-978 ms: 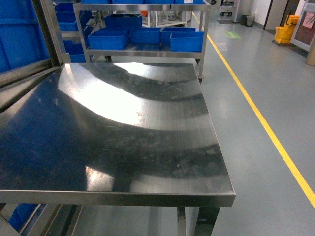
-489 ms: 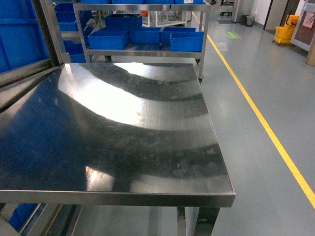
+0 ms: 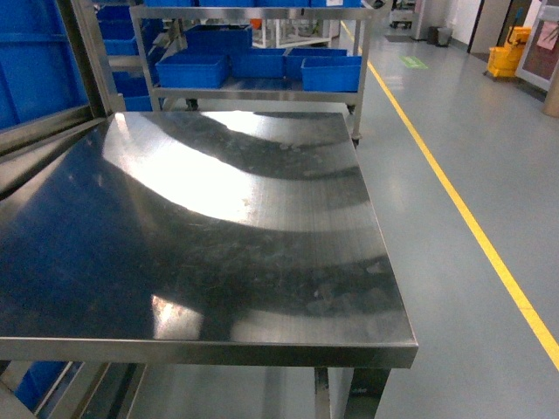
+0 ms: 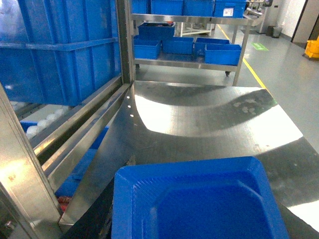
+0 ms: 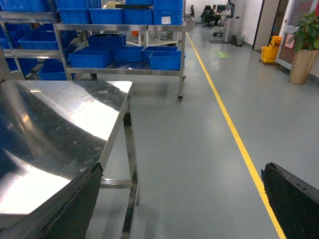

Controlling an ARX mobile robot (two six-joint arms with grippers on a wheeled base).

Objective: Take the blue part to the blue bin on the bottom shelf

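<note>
Steel fills most of the head view: a shiny table top with nothing on it, gray floor with a yellow line beside it, and a far rack of small blue bins behind it. Nothing has been moved in this view over the last second; the table, the shine on it and the bins are all seen in the same places, so the robot seems to be kept waiting or only looking, and no step of the task has been gained. The blue part cannot be found for sure in any view. A bright blue plastic piece with a raised edge is seen very close at the bottom of the left wrist view, and it is most likely held in the left jaws, but what it is cannot be told. Big blue crates are stacked on the rack at the left, with white rollers under them. The right gripper is held out past the table edge over the floor, its dark fingers spread wide with nothing between them. Whether the part has to be found first cannot be told.
</note>
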